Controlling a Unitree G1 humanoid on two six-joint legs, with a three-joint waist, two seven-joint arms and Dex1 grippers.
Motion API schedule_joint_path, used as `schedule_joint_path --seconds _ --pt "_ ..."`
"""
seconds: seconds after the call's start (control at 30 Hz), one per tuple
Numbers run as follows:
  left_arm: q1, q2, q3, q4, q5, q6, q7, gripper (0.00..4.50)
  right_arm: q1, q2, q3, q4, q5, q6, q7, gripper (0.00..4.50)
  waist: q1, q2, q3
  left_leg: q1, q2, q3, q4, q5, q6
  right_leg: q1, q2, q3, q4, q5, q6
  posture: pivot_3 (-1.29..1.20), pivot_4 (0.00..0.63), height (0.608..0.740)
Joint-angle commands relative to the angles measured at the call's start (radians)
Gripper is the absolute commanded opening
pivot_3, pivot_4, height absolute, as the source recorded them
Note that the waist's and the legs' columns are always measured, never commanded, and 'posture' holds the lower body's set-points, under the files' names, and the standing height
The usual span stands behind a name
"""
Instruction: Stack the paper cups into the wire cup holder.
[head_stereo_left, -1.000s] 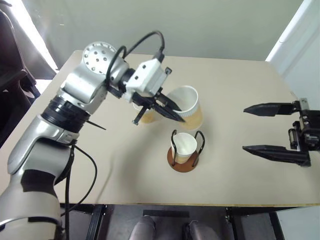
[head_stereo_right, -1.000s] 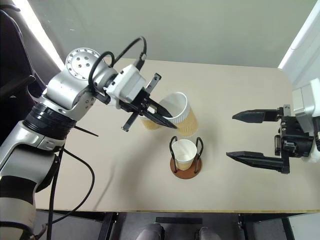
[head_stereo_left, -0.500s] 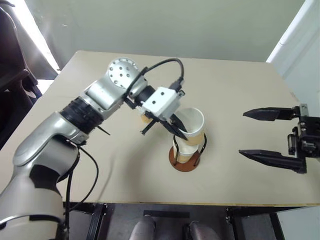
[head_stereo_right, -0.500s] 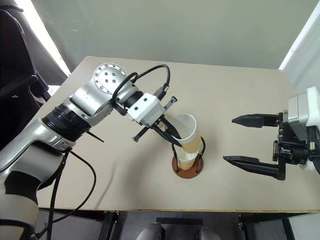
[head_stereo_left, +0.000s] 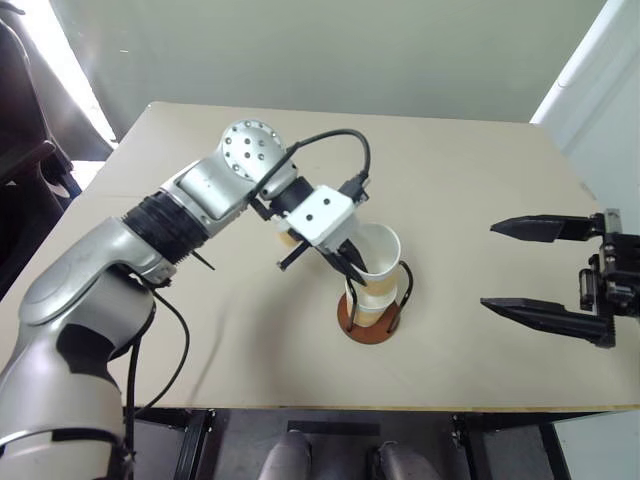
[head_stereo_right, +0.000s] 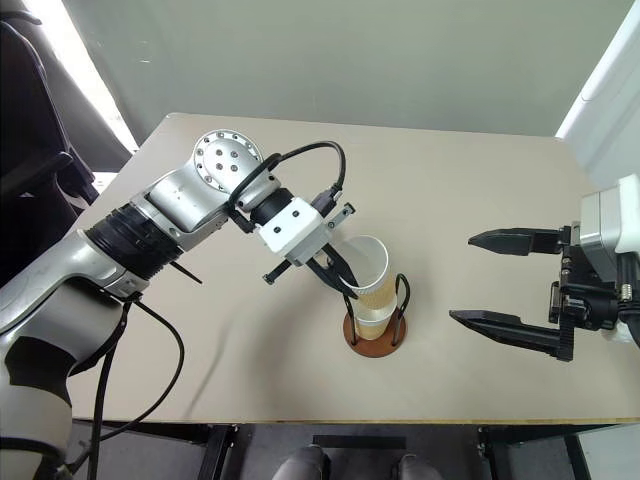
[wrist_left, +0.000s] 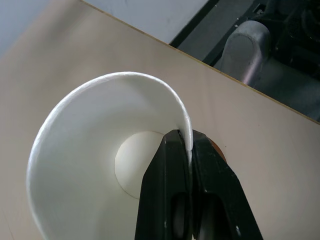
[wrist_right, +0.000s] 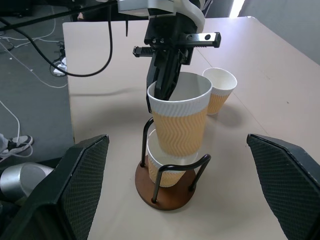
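Second cup going in: my left claw (wrist_right: 162, 85) is clamped on the yellow-tan paper cup's (wrist_right: 181, 122) white rim, half nested in the black wire cup holder (wrist_right: 170, 187). Next I'd push down and release. Right claw (head_stereo_left: 545, 268) hangs apart beside the holder.

Third paper cup (head_stereo_left: 288, 237) mostly hidden behind left arm (head_stereo_left: 200, 195).
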Motion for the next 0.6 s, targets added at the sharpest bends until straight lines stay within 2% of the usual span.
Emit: schedule_joint_path --seconds 0.03,0.17,0.2,0.3,0.4,0.53,0.6 --pt "-0.04 0.011 -0.015 -0.011 -0.008 -0.033 -0.035 0.04 0.006 -0.008 -0.029 -0.012 -0.008 -0.023 -0.008 4.5 0.0 0.0 0.0 0.0 0.0 0.001 0.0 0.0 0.0 0.0 0.0 0.001 0.0 0.0 0.0 0.0 0.15 0.74" --pt "-0.048 0.021 -0.042 -0.026 -0.023 -0.038 -0.035 0.04 0.017 -0.009 -0.035 -0.012 -0.013 -0.03 -0.006 4.5 0.0 0.0 0.0 0.0 0.0 0.002 0.0 -0.001 0.001 -0.001 0.0 0.003 0.0 0.0 0.001 0.0 0.15 0.74" --pt "-0.05 0.024 -0.049 -0.032 -0.03 -0.033 -0.035 0.23 0.019 -0.009 -0.036 -0.013 -0.015 -0.032 -0.006 4.5 0.0 0.0 0.0 0.0 0.0 0.003 0.0 -0.001 0.001 -0.001 0.0 0.004 0.0 0.0 0.001 0.0 0.15 0.74" --pt "-0.052 0.021 -0.061 -0.03 -0.026 -0.036 -0.035 0.97 0.021 -0.009 -0.037 -0.016 -0.016 -0.034 -0.011 4.5 0.0 0.0 0.0 0.0 0.0 0.003 0.0 -0.001 0.001 -0.002 0.0 0.005 0.0 0.0 0.002 0.0 0.15 0.74" --pt "-0.049 0.013 -0.063 -0.02 -0.019 -0.047 -0.035 2.08 0.024 -0.007 -0.036 -0.02 -0.018 -0.037 -0.016 4.5 0.0 0.0 0.0 0.0 0.0 0.003 0.0 -0.001 0.002 -0.002 0.0 0.005 0.0 0.001 0.002 0.0 0.15 0.74" --pt "-0.029 -0.052 0.019 0.045 0.025 -0.047 -0.035 3.48 0.029 -0.005 -0.03 -0.021 -0.027 -0.045 -0.016 4.5 0.001 0.0 0.0 0.0 0.0 0.003 0.001 -0.001 0.002 -0.002 0.0 0.005 0.0 0.001 0.003 0.0 0.15 0.74" --pt "-0.022 -0.086 0.082 0.092 0.053 -0.035 -0.035 3.48 0.022 -0.009 -0.017 -0.012 -0.032 -0.052 -0.015 4.5 0.001 0.0 0.0 -0.001 -0.001 0.003 0.003 -0.002 0.003 -0.002 0.0 0.005 0.0 0.001 0.003 0.0 0.15 0.74"
